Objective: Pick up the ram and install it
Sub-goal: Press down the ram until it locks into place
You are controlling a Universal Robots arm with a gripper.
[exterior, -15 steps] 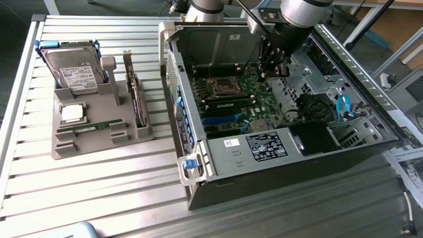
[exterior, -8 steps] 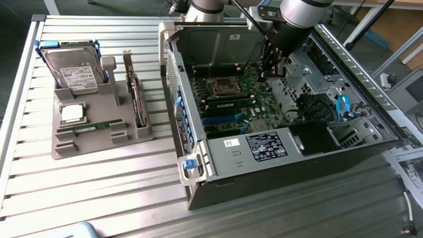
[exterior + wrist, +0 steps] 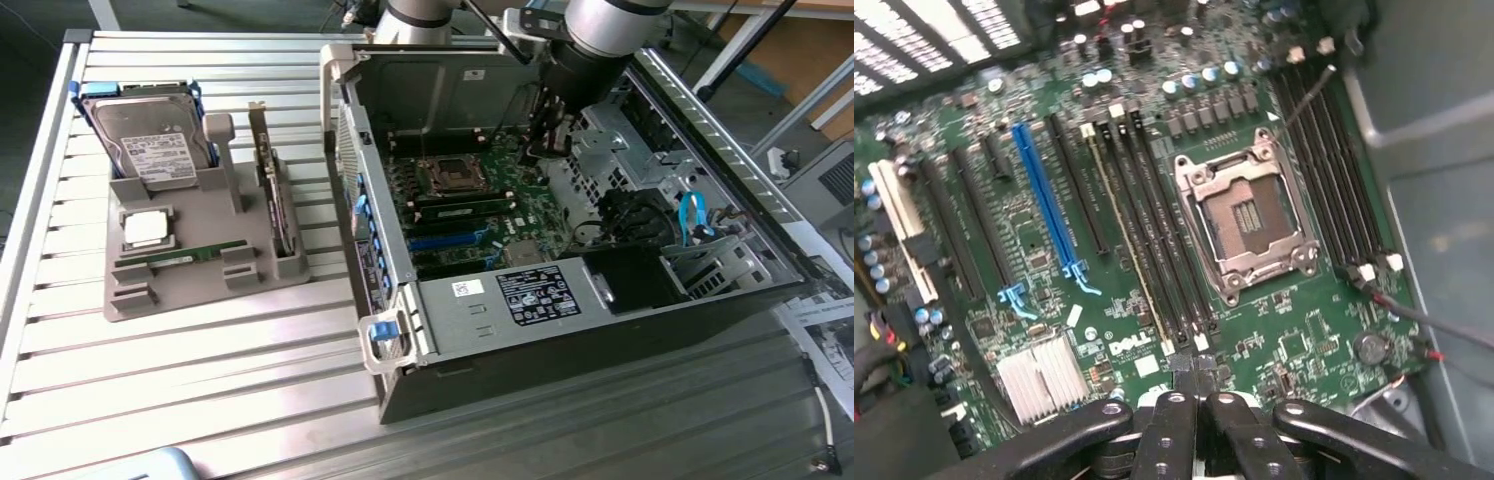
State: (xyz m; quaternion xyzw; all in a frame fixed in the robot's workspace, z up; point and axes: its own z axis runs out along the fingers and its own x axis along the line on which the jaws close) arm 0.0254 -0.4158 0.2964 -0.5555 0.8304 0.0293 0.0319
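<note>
The ram (image 3: pixel 180 258), a long thin green stick, lies flat in the front slot of the grey holder (image 3: pixel 200 290) on the exterior view's left, far from the arm. My gripper (image 3: pixel 1194 400) is shut with nothing between its black fingertips. It hovers over the motherboard (image 3: pixel 1104 300) inside the open computer case (image 3: pixel 561 260). Below it are the black memory slots (image 3: pixel 1154 240) and the bare processor socket (image 3: pixel 1249 215). One slot holds a thin stick (image 3: pixel 1122 225), seen edge-on. In the exterior view the arm (image 3: pixel 601 40) reaches down into the far end of the case.
The holder also carries a hard drive (image 3: pixel 154 145), a square silver processor (image 3: pixel 147 228) and an upright expansion card (image 3: pixel 274 200). A blue slot (image 3: pixel 1049 200) and a silver heatsink (image 3: pixel 1044 375) sit on the board. Case walls, a drive cage (image 3: pixel 641 160) and cables surround the board.
</note>
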